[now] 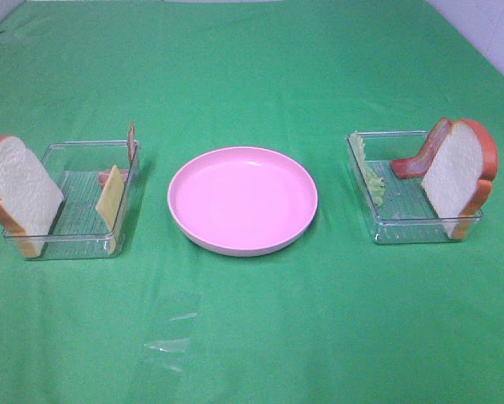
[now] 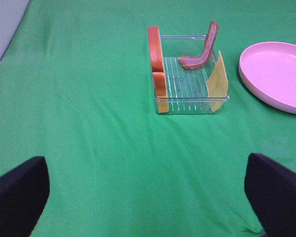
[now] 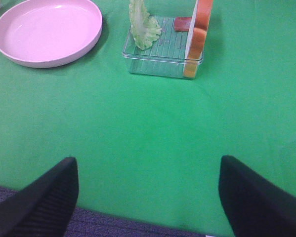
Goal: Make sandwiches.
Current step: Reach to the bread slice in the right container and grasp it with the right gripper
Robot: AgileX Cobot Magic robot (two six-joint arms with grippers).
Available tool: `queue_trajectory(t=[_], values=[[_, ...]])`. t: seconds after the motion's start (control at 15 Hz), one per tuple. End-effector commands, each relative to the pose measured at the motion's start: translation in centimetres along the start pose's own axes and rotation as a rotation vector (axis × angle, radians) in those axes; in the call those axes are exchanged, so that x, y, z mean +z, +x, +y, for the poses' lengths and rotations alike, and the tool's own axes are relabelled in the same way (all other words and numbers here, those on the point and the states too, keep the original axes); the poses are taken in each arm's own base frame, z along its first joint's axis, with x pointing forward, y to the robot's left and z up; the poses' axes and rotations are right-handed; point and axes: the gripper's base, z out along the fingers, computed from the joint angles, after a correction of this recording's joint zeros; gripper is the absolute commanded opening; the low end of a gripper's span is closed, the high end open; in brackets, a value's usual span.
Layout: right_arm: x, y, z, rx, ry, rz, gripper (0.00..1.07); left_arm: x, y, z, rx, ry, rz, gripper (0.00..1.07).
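Note:
No stacked sandwiches are in view; the parts stand apart in two clear trays. The left tray (image 1: 66, 244) holds a bread slice (image 1: 20, 189), yellow cheese (image 1: 110, 202) and a bacon strip (image 2: 202, 52). In the right tray (image 1: 403, 231) are lettuce (image 1: 369, 177), bacon (image 1: 420, 156) and another bread slice (image 1: 458, 177). An empty pink plate (image 1: 243, 198) sits between them. My left gripper (image 2: 148, 197) is open and empty, well short of its tray (image 2: 187, 106). The right gripper (image 3: 148, 197) is open and empty too, back from its tray (image 3: 160, 64). Neither gripper shows in the high view.
A green cloth covers the whole table. A small scrap of clear film (image 1: 169, 343) lies on it near the front. The table's near edge shows under the right gripper in the right wrist view.

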Motion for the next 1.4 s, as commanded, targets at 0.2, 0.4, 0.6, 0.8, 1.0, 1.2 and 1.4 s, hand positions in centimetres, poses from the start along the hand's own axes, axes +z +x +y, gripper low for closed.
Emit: queue_trajectory(t=[0.2,0.4,0.6,0.8,1.0,1.2,1.4], values=[[0.5,-2.4,-0.2,-0.001,0.008,0.026,0.76,-0.2,0.1,0.0,0.003,0.002,-0.017,1.02],[4.1,-9.3,-0.6,0.043,-0.040,0.248,0.76,-0.2,0.1,0.0,0.003,0.002,-0.017,1.02],[10.1,-14.6,-1.3,0.056,-0.058,0.462,0.76,-0.2,0.1,0.0,0.003,0.002,-0.017,1.02],[19.1,-21.3,-2.5,0.041,-0.065,0.657,0.76,-0.2,0.1,0.0,0.003,0.002,-0.017,1.02],[22.3,-24.1,-3.0,0.027,-0.062,0.673,0.76,-0.2,0.1,0.0,0.003,0.002,-0.017,1.02],[25.4,-25.9,-4.4,0.021,0.006,0.700,0.76,-0.2,0.1,0.0,0.003,0.002,-0.017,1.02],[27.7,-25.1,-6.9,0.126,0.006,0.754,0.76,-0.2,0.1,0.0,0.003,0.002,-0.017,1.02]])
